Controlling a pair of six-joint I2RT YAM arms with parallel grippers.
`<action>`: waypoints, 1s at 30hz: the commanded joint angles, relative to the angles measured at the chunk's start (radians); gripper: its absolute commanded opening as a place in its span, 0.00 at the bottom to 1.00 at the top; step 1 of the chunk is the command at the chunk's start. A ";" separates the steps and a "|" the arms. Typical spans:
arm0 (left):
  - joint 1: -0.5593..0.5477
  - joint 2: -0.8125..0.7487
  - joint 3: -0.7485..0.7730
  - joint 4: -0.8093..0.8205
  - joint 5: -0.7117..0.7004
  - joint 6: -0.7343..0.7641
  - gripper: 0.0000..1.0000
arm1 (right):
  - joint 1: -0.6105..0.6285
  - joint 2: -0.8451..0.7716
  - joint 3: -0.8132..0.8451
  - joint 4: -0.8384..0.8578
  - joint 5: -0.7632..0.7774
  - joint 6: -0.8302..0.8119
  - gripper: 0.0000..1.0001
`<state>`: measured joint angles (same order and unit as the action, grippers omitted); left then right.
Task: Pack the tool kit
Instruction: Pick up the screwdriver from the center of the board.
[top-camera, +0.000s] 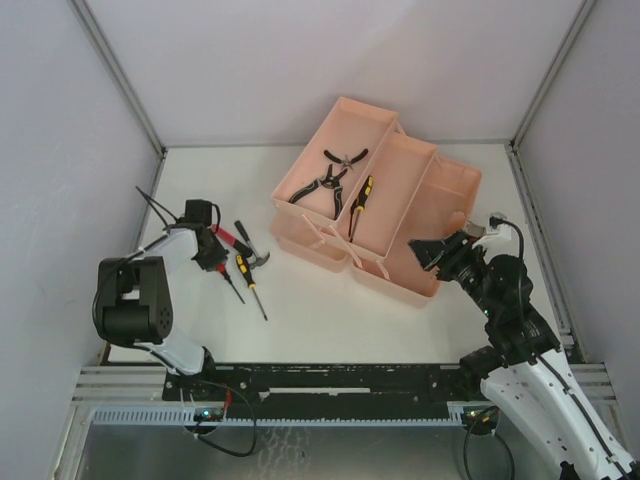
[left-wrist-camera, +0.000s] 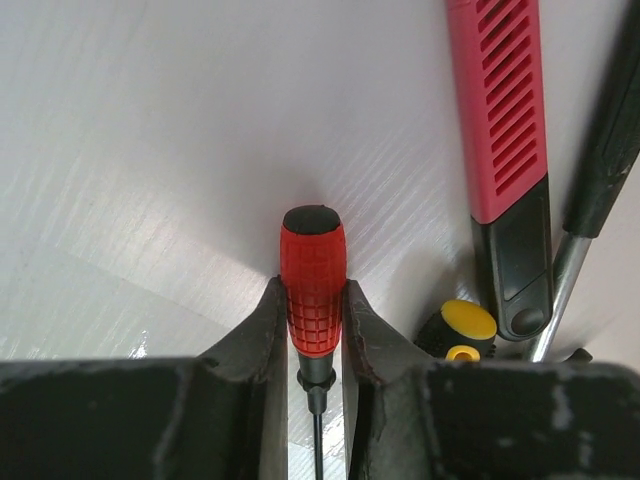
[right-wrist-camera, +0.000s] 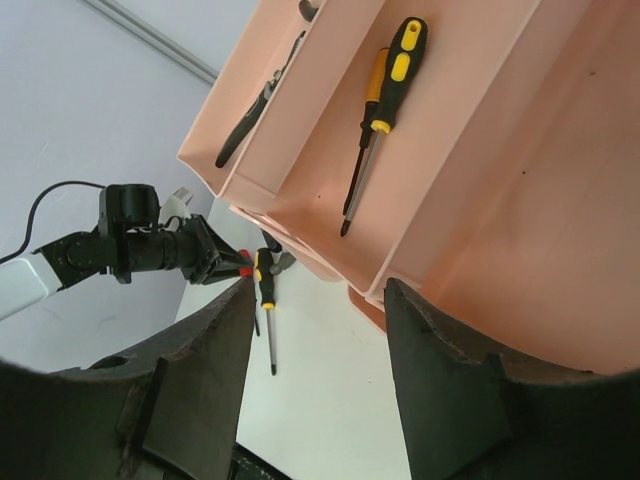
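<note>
At 9 o'clock on the white table, top view, the left gripper (left-wrist-camera: 313, 300) is down over a cluster of loose tools. Its wrist view shows both fingers (left-wrist-camera: 262, 330) pressed against the flanks of the red screwdriver (left-wrist-camera: 313, 265), butt end pointing away from the camera. The grip is narrow and closed on the handle, and the tool appears to lie on the table, not yet lifted.

Just to the right, at the gripper's 3 o'clock, lie three more loose tools:
- a red-and-black-handled tool (left-wrist-camera: 497, 110), whose kind cannot be told;
- the small hammer (top-camera: 252, 248), with black grip and metal shaft;
- the loose yellow-and-black screwdriver (top-camera: 245, 270), shaft running toward 5 o'clock.

At 1 o'clock from table centre stands the salmon-pink toolbox (top-camera: 455, 195), its trays spread open.
- The left tray holds the black-handled pliers (top-camera: 325, 182), seemingly two pairs.
- The middle tray holds the two packed yellow-and-black screwdrivers (top-camera: 360, 198).

At the toolbox's 5 o'clock corner hovers the right gripper (right-wrist-camera: 318, 300). Its fingers stand well apart with nothing between them. Whether it touches the box cannot be told.

Progress, as judged: packing is partly done. The pliers and two screwdrivers are stowed. The four tools at 9 o'clock remain outside, the red screwdriver being the one in hand. The trays are not yet folded shut.
</note>
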<state>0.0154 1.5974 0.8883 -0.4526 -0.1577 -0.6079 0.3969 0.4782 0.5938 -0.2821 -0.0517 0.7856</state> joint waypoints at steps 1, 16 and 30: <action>0.005 -0.039 -0.031 0.012 -0.029 0.022 0.15 | -0.010 -0.019 0.009 -0.002 0.024 0.006 0.54; 0.006 0.005 -0.010 -0.013 0.005 0.052 0.34 | -0.021 -0.029 0.010 -0.017 0.026 0.009 0.55; 0.007 -0.216 -0.117 0.035 0.006 -0.015 0.00 | -0.026 -0.034 0.009 0.034 -0.074 -0.031 0.58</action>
<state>0.0162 1.5135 0.8116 -0.4358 -0.1459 -0.5877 0.3786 0.4484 0.5938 -0.3096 -0.0540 0.7845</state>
